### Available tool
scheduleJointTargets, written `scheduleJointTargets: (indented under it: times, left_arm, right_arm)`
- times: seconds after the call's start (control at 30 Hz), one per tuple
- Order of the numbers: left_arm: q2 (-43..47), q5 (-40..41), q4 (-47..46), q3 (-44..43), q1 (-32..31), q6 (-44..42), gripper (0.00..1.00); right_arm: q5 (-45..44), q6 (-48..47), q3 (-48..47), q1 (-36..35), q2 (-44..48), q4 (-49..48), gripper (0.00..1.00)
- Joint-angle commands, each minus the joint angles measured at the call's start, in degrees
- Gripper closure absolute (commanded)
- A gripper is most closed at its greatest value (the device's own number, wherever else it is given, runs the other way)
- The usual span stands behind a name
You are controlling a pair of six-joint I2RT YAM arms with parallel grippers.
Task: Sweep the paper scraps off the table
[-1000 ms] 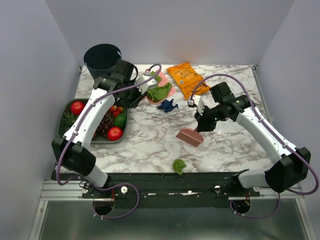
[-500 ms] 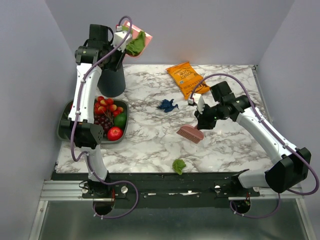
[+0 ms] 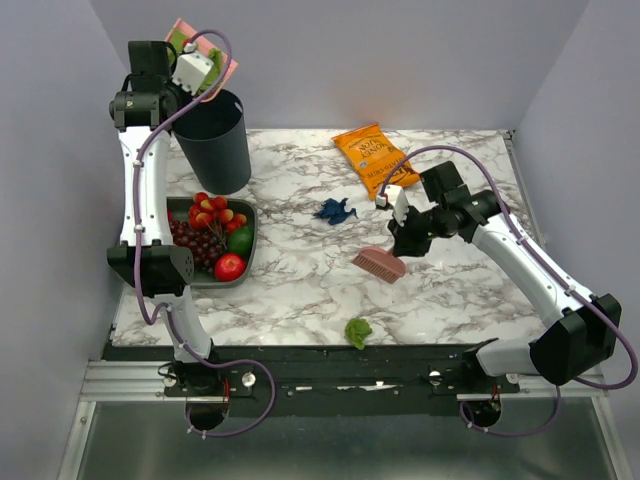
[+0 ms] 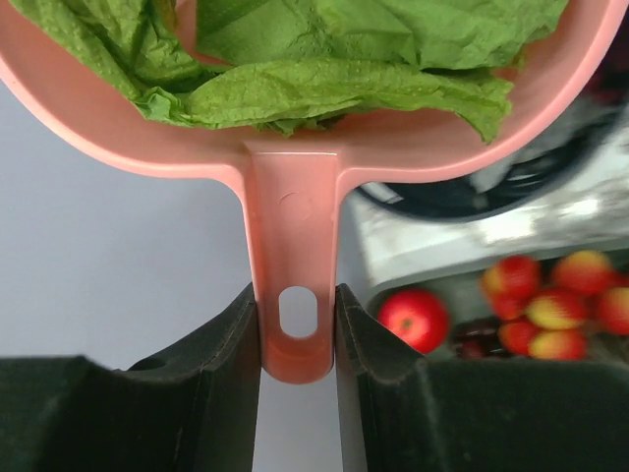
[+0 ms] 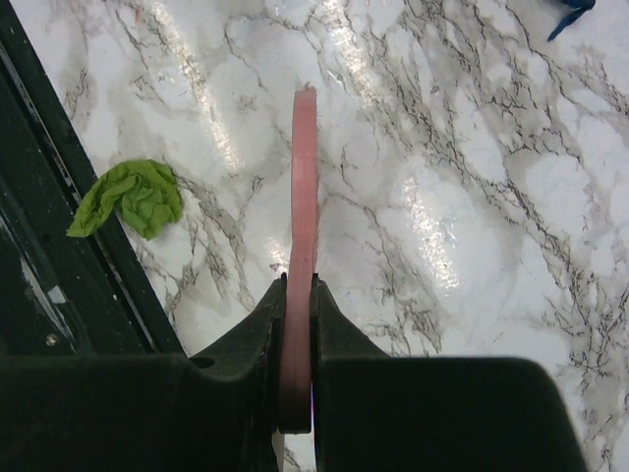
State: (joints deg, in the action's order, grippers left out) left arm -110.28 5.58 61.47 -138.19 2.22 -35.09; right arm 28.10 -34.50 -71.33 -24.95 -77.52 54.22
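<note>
Left gripper (image 4: 298, 329): at the upper left of the top view, raised high; the jaws are partly closed and clamp the handle of the pink dustpan (image 4: 295, 157) from both sides.
Dustpan load: crumpled green paper (image 4: 324, 69) lies in the pan; nothing is seen falling out.
Bin (image 3: 215, 150): dark and round, standing just under the dustpan at the far left of the table (image 3: 300, 295).
Right gripper (image 5: 298, 295): closed almost fully on the thin handle of the pink brush (image 3: 380, 265), at the centre right, low over the marble.
Paper scraps on the table: a blue scrap (image 3: 335, 210) in the middle, and a green scrap (image 3: 358, 331) at the bottom edge, beside the black border.
Step in hand: I judge it is the emptying of the dustpan into the bin.
How to do it well: bring the open lip of the pan over the mouth of the bin first, then tilt slowly, so the light paper slides inside and not past the rim.
Grip: hold the handle firmly during the tilt, because the pan could turn between the jaws.
Risk: a scrap may catch in the pan; a steeper tilt should free it.
</note>
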Motion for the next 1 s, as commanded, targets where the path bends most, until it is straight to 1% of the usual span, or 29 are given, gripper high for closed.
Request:
scheduleJointTargets:
  times: [0.0, 0.17, 0.3, 0.47, 0.6, 0.67, 0.7, 0.8, 0.83, 0.87, 0.97]
  left_arm:
    - [-0.7, 8.8, -5.1, -0.9, 3.3, -10.9, 1.00]
    - [-3.1, 12.8, -8.3, -1.4, 5.5, -19.7, 1.00]
    - [-4.7, 14.8, -11.5, -2.5, 7.2, -23.9, 1.00]
    - [-5.9, 16.5, -15.1, -2.3, 7.9, -28.8, 1.00]
    - [-6.3, 17.0, -19.9, -2.1, 7.9, -33.5, 1.00]
    - [-5.7, 17.5, -22.7, 0.2, 7.7, -38.3, 1.00]
    - [-5.6, 17.7, -26.2, 1.2, 7.5, -39.8, 1.00]
    - [-4.4, 17.6, -32.0, 4.3, 7.3, -46.1, 1.00]
    - [-4.4, 17.6, -32.9, 4.8, 6.9, -47.5, 1.00]
    - [-4.2, 17.7, -33.9, 5.9, 6.8, -50.7, 1.00]
    - [-4.2, 17.9, -38.8, 7.4, 6.5, -55.2, 1.00]
  right_arm:
    - [1.2, 0.0, 0.3, -0.1, -0.2, -1.7, 0.99]
    - [1.0, -0.3, 0.5, -0.1, -0.2, -1.8, 1.00]
    - [0.6, -0.7, 0.5, -0.2, -0.2, -1.7, 0.99]
    - [0.0, -1.2, 0.7, -0.1, 0.0, -1.8, 0.99]
    - [-0.4, -1.1, 1.3, -0.1, 0.3, -2.0, 0.99]
    - [-0.4, -1.1, 1.5, -0.1, 0.4, -1.9, 0.99]
    - [-0.4, -1.1, 1.5, -0.1, 0.5, -2.0, 1.00]
    - [-0.8, -1.3, 1.8, -0.1, 0.9, -1.9, 0.99]
    - [-0.9, -1.4, 1.9, -0.1, 1.0, -1.9, 0.99]
    - [-0.9, -1.4, 2.2, 0.0, 1.3, -1.8, 0.99]
    - [-0.9, -1.6, 3.1, -0.1, 1.7, -1.7, 1.00]
